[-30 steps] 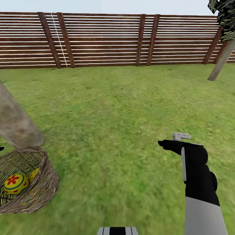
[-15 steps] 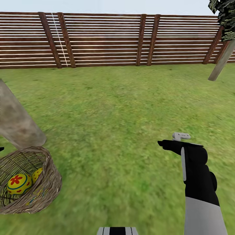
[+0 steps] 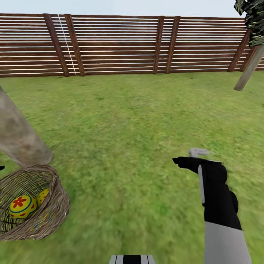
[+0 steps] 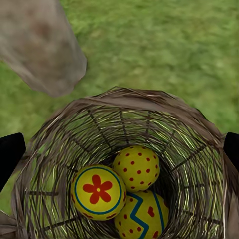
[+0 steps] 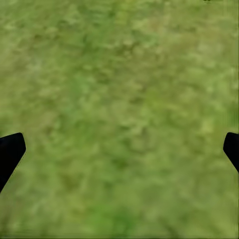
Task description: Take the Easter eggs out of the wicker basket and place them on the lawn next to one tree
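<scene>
A: Wicker, brown-tan twigs: the wicker basket sits straight under the left gripper, mouth up on the lawn. Black fingertips flank the rim, set wide apart, nothing between them but the basket mouth.

B: Eggs?

A: All three Easter eggs are inside, packed touching at the bottom: a flower-topped one, a dotted one, a zigzag one. In the head view two of them show through the open mouth.

B: Clearance around the rim?

A: Tight on one side. The tree trunk stands just beyond the basket's far rim from the gripper, base nearly touching the wicker. The other sides are bare grass.

B: Right side?

A: The right gripper hangs over plain grass, fingers spread wide, holding nothing. In the head view the right arm reaches forward, well apart from the basket, with open grass between them.

B: Limits?

A: Slatted brown fence runs across the far edge, far ahead of both grippers. A second, thinner trunk leans well ahead of the right gripper, near the fence.
</scene>
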### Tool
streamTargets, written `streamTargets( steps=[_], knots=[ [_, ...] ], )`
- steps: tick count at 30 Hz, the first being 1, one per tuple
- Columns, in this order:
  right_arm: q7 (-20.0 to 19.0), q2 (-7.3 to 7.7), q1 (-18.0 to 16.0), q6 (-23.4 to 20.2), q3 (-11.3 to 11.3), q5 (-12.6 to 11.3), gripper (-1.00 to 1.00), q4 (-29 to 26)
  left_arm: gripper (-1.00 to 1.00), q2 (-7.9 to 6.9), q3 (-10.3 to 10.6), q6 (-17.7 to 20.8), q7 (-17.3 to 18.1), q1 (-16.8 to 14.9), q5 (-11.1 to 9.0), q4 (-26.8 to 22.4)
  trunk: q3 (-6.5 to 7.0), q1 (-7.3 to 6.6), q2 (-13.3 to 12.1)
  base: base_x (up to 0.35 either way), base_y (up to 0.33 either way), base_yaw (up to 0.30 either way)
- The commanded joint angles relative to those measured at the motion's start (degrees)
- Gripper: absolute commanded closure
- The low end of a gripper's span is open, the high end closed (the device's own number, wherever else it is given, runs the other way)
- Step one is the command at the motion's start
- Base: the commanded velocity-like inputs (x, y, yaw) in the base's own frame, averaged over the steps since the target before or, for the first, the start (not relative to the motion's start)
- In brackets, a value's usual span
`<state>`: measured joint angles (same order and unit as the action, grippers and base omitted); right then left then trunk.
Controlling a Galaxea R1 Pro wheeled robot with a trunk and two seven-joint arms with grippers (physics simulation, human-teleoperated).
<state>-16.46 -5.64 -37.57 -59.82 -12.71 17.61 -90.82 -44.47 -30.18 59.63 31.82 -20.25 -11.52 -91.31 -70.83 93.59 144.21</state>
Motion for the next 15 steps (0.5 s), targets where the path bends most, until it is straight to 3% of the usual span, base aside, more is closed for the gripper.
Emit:
streamTargets(
  steps=[1,5,15],
  knots=[
    [-0.3,-0.41,0.0,-0.2,0.8,0.8,-1.00,-0.1,-1.00,-0.01,-0.1,0.4,0.2,-0.1,-0.1,0.0,-0.05,-0.01,0.0,0.000,0.002,0.000],
    [0.1,-1.06,-0.5,-0.2,2.2,0.8,-1.00,-0.1,-1.00,-0.01,-0.1,0.4,0.2,-0.1,-0.1,0.0,-0.05,-0.01,0.0,0.000,0.000,0.000],
    [0.3,-1.30,-4.1,-0.2,2.8,0.8,-1.00,-0.1,-1.00,0.04,0.0,0.4,0.2,-0.1,-0.1,0.1,-0.05,-0.01,0.0,0.000,0.000,0.000]
  ],
)
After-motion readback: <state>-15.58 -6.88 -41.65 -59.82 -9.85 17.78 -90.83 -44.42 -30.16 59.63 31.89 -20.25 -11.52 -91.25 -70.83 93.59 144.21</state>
